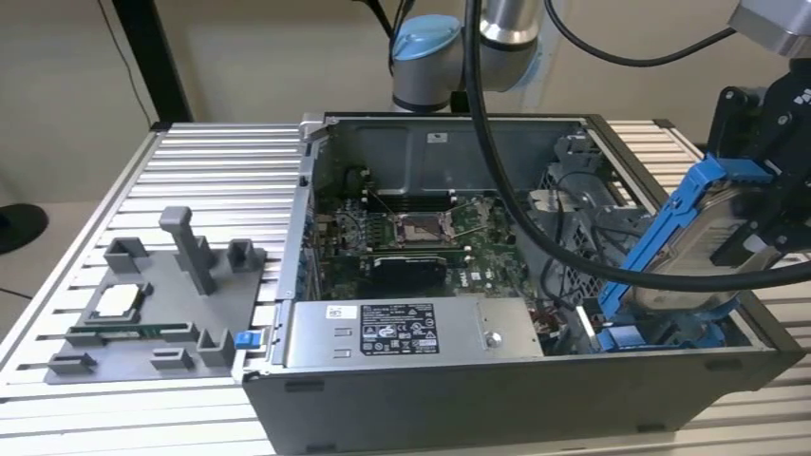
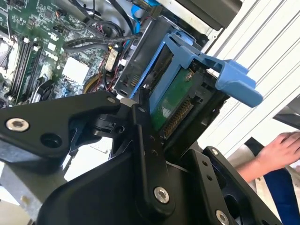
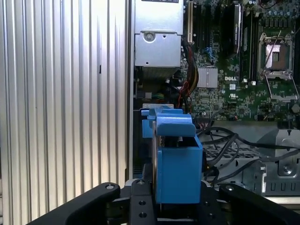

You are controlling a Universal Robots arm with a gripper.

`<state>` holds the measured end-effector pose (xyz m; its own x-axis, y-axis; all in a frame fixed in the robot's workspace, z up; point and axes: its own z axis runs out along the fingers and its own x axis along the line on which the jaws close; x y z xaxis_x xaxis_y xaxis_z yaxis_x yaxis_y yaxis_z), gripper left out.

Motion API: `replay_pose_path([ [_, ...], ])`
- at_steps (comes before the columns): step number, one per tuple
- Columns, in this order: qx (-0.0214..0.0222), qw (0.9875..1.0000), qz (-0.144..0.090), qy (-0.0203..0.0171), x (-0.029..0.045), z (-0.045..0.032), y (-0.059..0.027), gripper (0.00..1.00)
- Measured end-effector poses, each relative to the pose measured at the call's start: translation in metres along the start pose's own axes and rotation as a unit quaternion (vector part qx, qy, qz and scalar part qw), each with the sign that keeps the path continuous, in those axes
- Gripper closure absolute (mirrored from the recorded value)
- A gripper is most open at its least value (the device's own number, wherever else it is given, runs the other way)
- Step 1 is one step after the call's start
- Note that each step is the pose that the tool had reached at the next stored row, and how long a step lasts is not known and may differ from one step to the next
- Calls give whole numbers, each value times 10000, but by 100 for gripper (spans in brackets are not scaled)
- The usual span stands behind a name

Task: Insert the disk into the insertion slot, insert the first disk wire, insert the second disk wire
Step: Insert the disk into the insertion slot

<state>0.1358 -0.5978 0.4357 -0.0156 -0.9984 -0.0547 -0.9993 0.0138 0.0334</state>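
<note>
My gripper (image 1: 747, 223) is shut on the disk (image 1: 694, 242), a flat drive in a bright blue carrier frame. It holds the disk tilted above the open computer case's front corner, at the exterior view's right. Directly under the disk's lower end lies the insertion slot (image 1: 640, 334), with its blue rails showing. In the second wrist view, black fingers (image 2: 145, 126) clamp the disk (image 2: 176, 101), whose green circuit board and connector edge face the camera. In the first wrist view the blue carrier (image 3: 178, 164) stands upright between the fingers, over the case's grey perforated metal.
The case holds a motherboard (image 1: 419, 237), a grey labelled power-supply box (image 1: 380, 332) and loose wires (image 1: 571, 204). A thick black arm cable (image 1: 507, 190) hangs across the case. A grey fixture tray (image 1: 152, 313) sits on the ribbed table. A person's hand (image 2: 276, 150) shows in the background of the second wrist view.
</note>
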Motion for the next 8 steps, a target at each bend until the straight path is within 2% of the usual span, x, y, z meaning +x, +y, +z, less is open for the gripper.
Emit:
replay_pose_path([
  [8,0,10000,0,0,0,1,0,100],
])
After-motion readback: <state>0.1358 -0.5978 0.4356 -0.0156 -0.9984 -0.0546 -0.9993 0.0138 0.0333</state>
